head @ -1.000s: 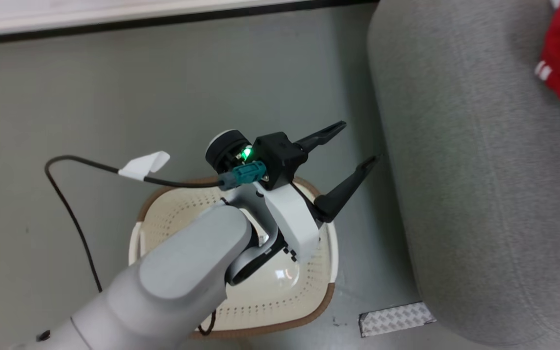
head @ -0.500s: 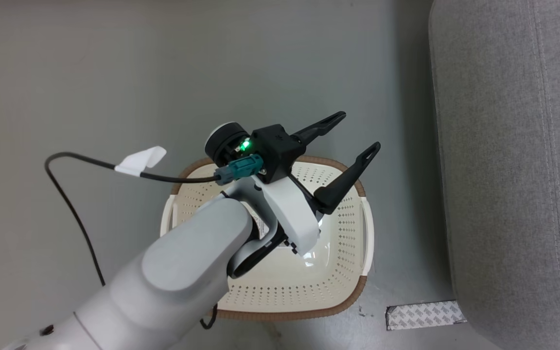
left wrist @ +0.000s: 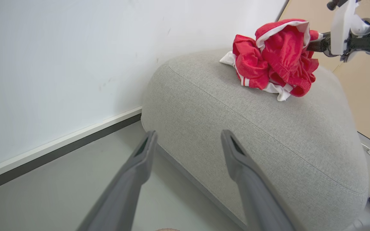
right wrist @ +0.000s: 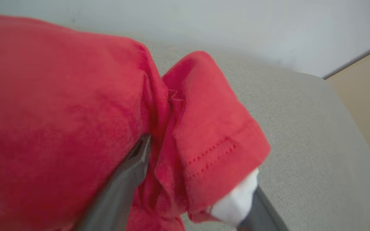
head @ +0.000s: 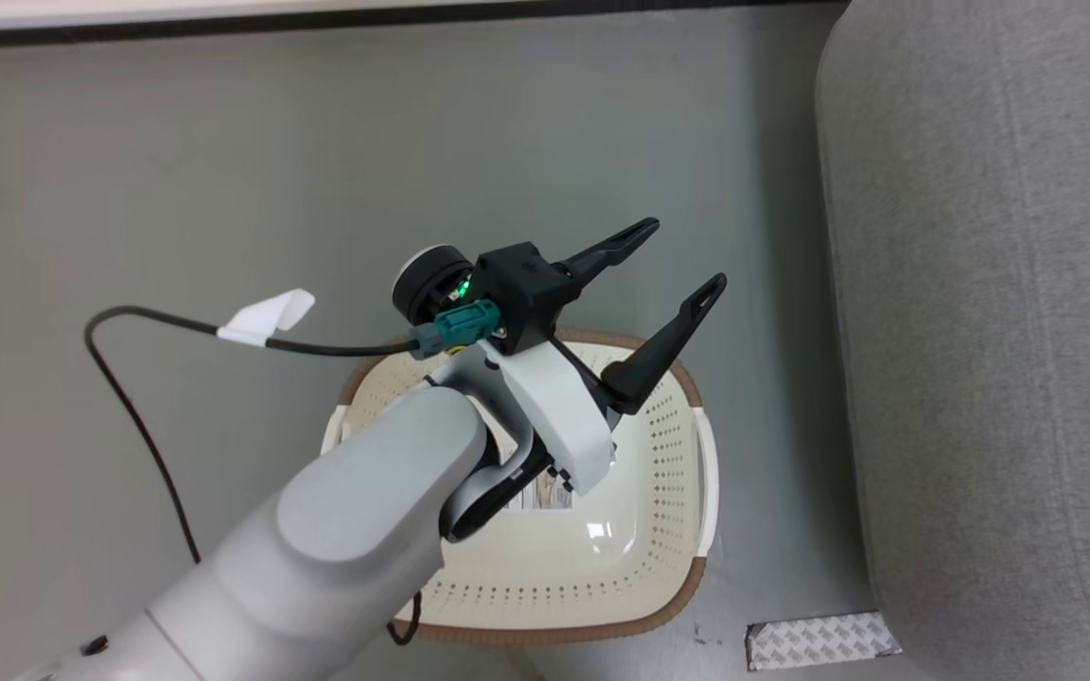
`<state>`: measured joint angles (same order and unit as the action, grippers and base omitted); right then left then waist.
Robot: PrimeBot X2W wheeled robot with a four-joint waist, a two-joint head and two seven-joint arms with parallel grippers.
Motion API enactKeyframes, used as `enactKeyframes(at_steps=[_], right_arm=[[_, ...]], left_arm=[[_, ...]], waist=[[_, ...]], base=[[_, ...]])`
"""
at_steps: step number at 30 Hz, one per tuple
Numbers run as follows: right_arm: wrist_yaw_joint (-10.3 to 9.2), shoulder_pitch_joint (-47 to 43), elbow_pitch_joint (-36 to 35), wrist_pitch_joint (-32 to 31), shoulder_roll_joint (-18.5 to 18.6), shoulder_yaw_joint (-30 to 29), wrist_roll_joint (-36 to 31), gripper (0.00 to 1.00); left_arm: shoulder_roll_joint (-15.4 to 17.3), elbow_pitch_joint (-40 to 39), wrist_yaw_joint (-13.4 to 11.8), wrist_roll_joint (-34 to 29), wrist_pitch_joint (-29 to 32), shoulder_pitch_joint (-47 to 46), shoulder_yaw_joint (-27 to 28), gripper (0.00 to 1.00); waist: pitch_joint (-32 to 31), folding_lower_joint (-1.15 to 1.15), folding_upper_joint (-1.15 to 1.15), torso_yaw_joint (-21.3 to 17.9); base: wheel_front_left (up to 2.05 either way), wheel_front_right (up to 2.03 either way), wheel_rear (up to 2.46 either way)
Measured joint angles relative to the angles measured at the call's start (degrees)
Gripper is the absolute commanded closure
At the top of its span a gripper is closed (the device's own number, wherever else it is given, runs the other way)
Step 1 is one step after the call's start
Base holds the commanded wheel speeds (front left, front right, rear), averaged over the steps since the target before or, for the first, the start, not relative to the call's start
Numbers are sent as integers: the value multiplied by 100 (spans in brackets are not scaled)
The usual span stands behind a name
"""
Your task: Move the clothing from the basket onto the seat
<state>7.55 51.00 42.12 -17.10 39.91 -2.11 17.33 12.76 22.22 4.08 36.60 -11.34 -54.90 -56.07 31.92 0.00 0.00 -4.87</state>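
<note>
My left tool [head: 687,252] hangs wide open above the basket [head: 673,454] (cream, brown-rimmed) on the floor [head: 176,189]. My right tool [right wrist: 201,163] stands spread too, around a fold of the red clothing [left wrist: 275,57], which lies heaped on the grey seat [left wrist: 268,134].

Left fingers [head: 668,331] spread wide over the basket [head: 680,602] far rim, seat [head: 980,331] just beyond the fingertips.

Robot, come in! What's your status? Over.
Left gripper open over basket. Right gripper open in the clothing, on the seat. Basket looks empty. Nothing blocking.
</note>
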Motion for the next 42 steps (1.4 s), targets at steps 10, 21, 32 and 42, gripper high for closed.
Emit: enactKeyframes(at_steps=[10, 21, 32, 42], right_arm=[[0, -297, 126, -387, 60, 553, 403, 0], [0, -775, -615, 102, 311, 979, 658, 0], [0, -1322, -1894, 791, 33, 1281, 790, 0], [0, -2809, -2793, 1636, -1138, 879, 665, 0]], left_arm=[[-69, 230, -38, 140, -113, 344, -14, 0], [-68, 365, -248, 438, -267, 893, 220, 0], [379, 167, -636, 669, -346, 1444, 892, 0], [873, -339, -1139, 461, -379, 2486, 1861, 0]], waist=[[-773, -1, 0, -182], [-1901, -2, 0, -305], [-2668, -2, 0, -98], [-3133, -2, 0, 311]], base=[[0, 0, 0], [0, 0, 0], [0, 0, 0], [0, 0, 0]])
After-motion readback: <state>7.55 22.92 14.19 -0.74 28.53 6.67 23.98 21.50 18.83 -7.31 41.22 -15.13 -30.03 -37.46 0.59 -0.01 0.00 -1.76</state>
